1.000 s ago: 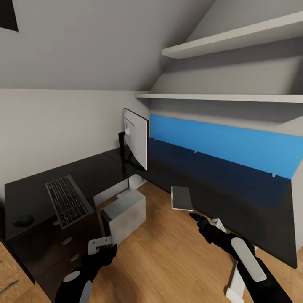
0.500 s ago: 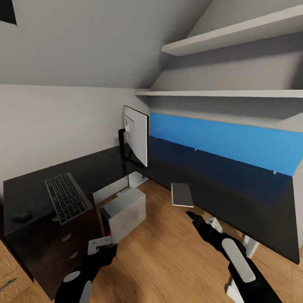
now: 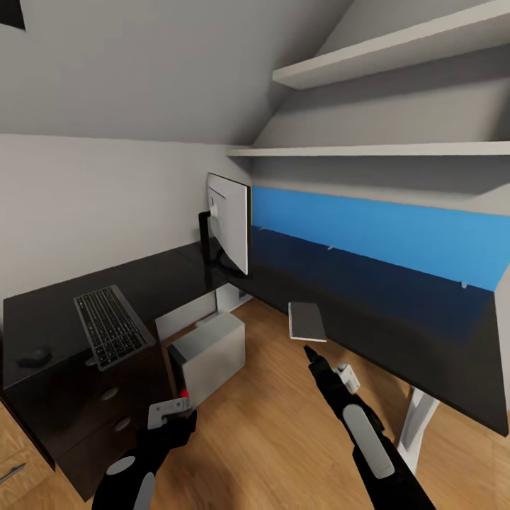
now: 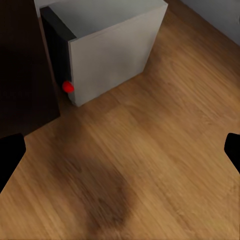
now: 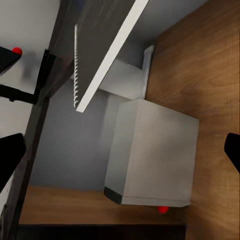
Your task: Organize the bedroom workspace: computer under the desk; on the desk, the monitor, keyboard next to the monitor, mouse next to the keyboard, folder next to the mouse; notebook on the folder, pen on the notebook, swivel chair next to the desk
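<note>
Head view: your right gripper (image 3: 309, 350) points at one thin dark grey notebook (image 3: 307, 321) lying just beyond its tip on the glossy black desk (image 3: 397, 333), near the desk's front edge; you cannot tell how its fingers stand. Your left gripper (image 3: 170, 411) hangs over bare wood floor (image 3: 276, 432), with one boxy grey computer (image 3: 210, 355) just ahead of it under the desk. Further off: one keyboard (image 3: 110, 326), one small mouse (image 3: 34, 356), one flat monitor (image 3: 228, 223).

Left wrist view: both black fingertips (image 4: 10, 155) sit spread wide apart over open floor; the computer's red button (image 4: 68, 87) lies ahead.

Right wrist view: fingertips (image 5: 10, 155) spread apart, nothing between them; the computer (image 5: 155, 155) lies beyond.
</note>
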Controlling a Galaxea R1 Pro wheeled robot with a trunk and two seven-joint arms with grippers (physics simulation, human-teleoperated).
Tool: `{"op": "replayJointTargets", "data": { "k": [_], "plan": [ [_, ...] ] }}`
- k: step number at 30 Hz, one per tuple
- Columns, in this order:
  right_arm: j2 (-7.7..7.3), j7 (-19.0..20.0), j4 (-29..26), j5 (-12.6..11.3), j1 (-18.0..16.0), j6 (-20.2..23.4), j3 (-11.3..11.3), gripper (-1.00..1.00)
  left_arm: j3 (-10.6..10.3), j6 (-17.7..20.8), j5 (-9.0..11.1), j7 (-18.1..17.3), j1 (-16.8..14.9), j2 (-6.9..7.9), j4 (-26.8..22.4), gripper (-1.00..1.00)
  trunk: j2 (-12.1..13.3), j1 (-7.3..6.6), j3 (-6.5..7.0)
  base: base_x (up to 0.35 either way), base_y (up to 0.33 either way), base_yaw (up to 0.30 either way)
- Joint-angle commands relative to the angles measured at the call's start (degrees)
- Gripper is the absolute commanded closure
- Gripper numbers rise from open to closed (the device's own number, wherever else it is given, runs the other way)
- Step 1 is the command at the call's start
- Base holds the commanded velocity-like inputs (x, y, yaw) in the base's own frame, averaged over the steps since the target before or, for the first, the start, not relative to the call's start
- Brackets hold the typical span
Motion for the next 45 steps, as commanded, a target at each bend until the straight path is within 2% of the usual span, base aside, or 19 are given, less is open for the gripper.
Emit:
{"op": "replayJointTargets", "data": {
  "k": [1,6,8,9,11,14,16,19,21,24,32,45],
  "plan": [
    [0.04,0.3,0.0,-0.4,0.0,-0.5,0.0,-1.00,0.0,0.3,0.4,0.3,0.0,-0.03,-0.1,-1.00,-0.4,0.22,-0.24,0.000,0.000,0.000],
    [0.17,5.1,0.9,-1.0,0.4,-3.4,0.0,-1.00,0.0,0.2,0.4,0.3,0.0,-0.03,-0.1,-1.00,-2.5,1.32,-1.14,0.000,0.000,0.000],
    [0.05,7.4,1.2,-2.6,0.7,-3.9,-0.1,-1.00,0.0,0.2,0.4,0.3,0.0,-0.03,-0.1,-1.00,-3.3,1.76,-1.50,0.000,0.000,0.000],
    [-0.18,9.5,1.3,-5.2,0.9,-4.1,-0.1,-1.00,-0.1,0.2,0.4,0.3,0.0,-0.05,-0.1,-1.00,-3.7,1.98,-1.68,0.000,0.000,0.000],
    [-0.47,10.6,1.3,-7.1,1.0,-3.9,-0.1,-1.00,-0.1,0.2,0.4,0.3,0.0,-0.04,-0.1,-1.00,-4.5,2.42,-2.04,0.000,0.000,0.000],
    [-1.93,12.1,1.4,-10.6,1.1,-2.4,-0.1,-1.00,-0.1,0.2,0.4,0.3,0.0,-0.05,-0.1,-1.00,-5.7,3.08,-2.58,0.000,0.000,0.000],
    [-3.03,12.6,1.3,-13.1,1.2,0.0,-0.2,-1.00,-0.1,0.2,0.4,0.3,0.0,-0.08,-0.1,-1.00,-6.5,3.52,-2.94,0.000,0.000,0.000],
    [-3.42,12.7,1.3,-15.6,1.2,2.1,-0.5,-1.00,-0.1,0.2,0.4,0.3,0.0,-0.10,-0.1,-1.00,-7.7,4.17,-3.48,0.000,0.000,0.000],
    [-3.74,12.6,1.3,-19.3,1.2,4.9,-1.4,-1.00,-0.1,0.2,0.4,0.3,0.0,-0.11,-0.1,-1.00,-8.5,4.61,-3.84,0.000,0.000,0.000],
    [-4.61,12.6,1.3,-21.8,1.2,7.9,-2.1,-1.00,-0.1,0.2,0.4,0.3,0.0,-0.12,-0.1,-1.00,-9.3,5.05,-4.19,0.000,0.000,0.000],
    [-5.13,12.8,1.2,-22.9,1.2,9.4,-2.2,-1.00,-0.1,0.4,0.5,0.2,0.0,-0.04,0.0,-1.00,-9.3,5.05,-4.19,0.000,0.000,0.000],
    [-5.07,12.8,1.1,-23.3,1.2,9.6,-2.2,-1.00,-0.1,0.4,0.4,0.1,0.0,0.07,0.3,-1.00,-9.3,5.05,-4.19,0.000,0.000,0.000]
  ]
}}
